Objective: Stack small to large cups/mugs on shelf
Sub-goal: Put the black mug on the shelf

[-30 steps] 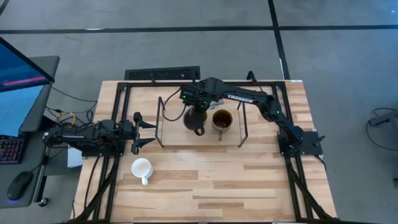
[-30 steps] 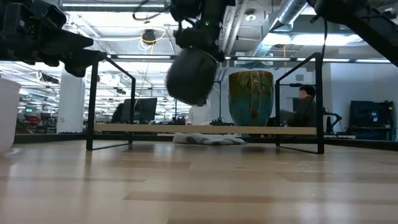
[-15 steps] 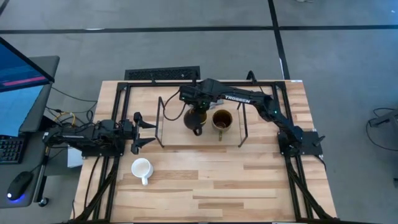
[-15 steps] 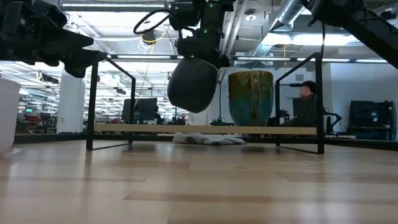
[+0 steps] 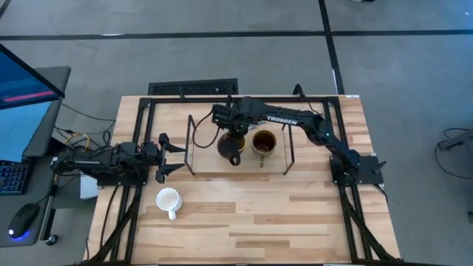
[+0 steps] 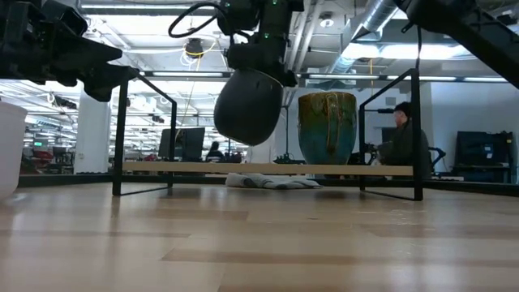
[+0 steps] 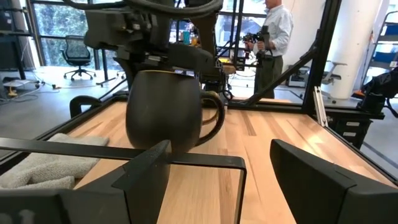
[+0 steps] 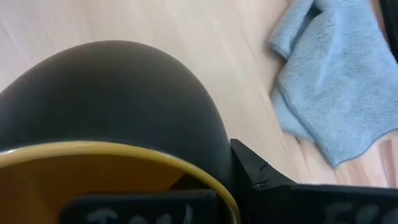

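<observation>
My right gripper (image 5: 230, 131) reaches over the shelf (image 6: 203, 167) and is shut on the dark mug with the yellow-orange inside (image 6: 247, 105), which hangs above the shelf's wooden base. The dark brown mug (image 6: 328, 128) stands on that base by its bottom, just to the right of the held mug. The small white mug (image 5: 168, 199) stands on the table near the left front. My left gripper (image 5: 177, 157) is open and empty, left of the shelf's left wire frame (image 5: 191, 144); its wrist view shows the dark mug (image 7: 165, 109) beyond the frame. My right gripper holds the dark mug by its rim (image 8: 205, 183), one finger inside the mug and one finger (image 8: 261, 177) outside its wall. The fingers come from above, pointing down. The mug hangs below them, tilted, clear of the shelf base, its handle (image 7: 214, 115) toward the table's near edge.
A blue-grey cloth (image 8: 336, 81) lies on the table behind the shelf and also shows in the low view (image 6: 272, 181). A black metal frame (image 5: 222, 98) edges the table. A person (image 6: 401, 138) shows in the room beyond. The bare wood lies in front of the shelf.
My right gripper has come down a little with the dark mug. The mug has swung slightly in the hold and stays clear above the shelf base.
</observation>
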